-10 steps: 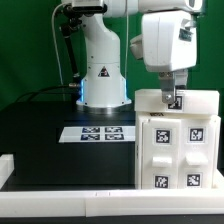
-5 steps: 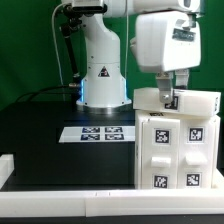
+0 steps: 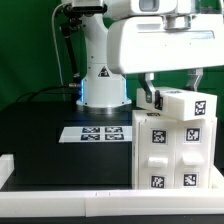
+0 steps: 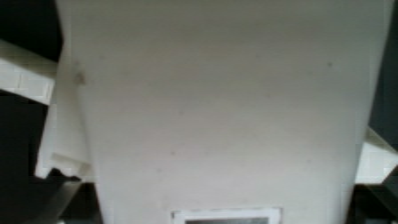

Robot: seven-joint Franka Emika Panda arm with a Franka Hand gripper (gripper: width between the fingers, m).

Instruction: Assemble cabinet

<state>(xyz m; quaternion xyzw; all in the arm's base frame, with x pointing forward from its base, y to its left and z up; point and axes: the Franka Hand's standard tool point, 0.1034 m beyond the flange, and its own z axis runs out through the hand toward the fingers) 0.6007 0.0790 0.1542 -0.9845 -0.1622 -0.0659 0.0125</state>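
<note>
Look at the cabinet (image 3: 173, 145): you can see the big white box with its black-and-white tags standing at the front edge of the black table (image 3: 50, 135), on the exterior view's right. A small white tagged panel (image 3: 187, 104) sits up top, tilted. The gripper (image 3: 170, 88) is right over it, one dark finger (image 3: 148, 94) on each side, pinching the panel. Your wrist view is filled by a plain white face. The marker board (image 3: 98, 132) lies flat mid-table, near the white robot base (image 3: 102, 75).
</note>
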